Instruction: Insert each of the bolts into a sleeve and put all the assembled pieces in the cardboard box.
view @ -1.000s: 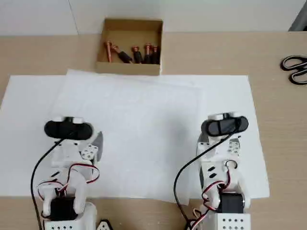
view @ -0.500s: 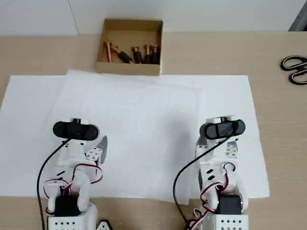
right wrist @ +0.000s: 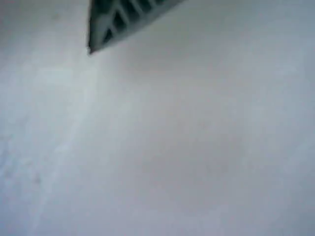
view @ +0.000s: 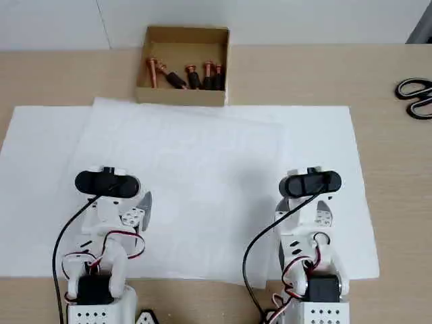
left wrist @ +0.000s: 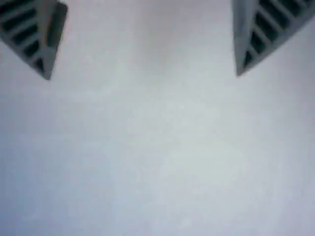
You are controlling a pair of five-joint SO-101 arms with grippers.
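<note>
- Assembled pieces (view: 185, 75) are seen lying inside the cardboard box (view: 182, 99), most with long axes pointing away from the arms.
- Left gripper (left wrist: 142, 73): fingers spread, nothing held, over the white paper (view: 202, 175).
- Right gripper (view: 317, 206): finger state cannot be told.
- The box lies well ahead of both, nearer the left arm.

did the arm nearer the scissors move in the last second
Yes. The arm by the scissors has pulled back slightly toward its own base, so its black wrist end sits farther from the cardboard box than a second ago.
</note>
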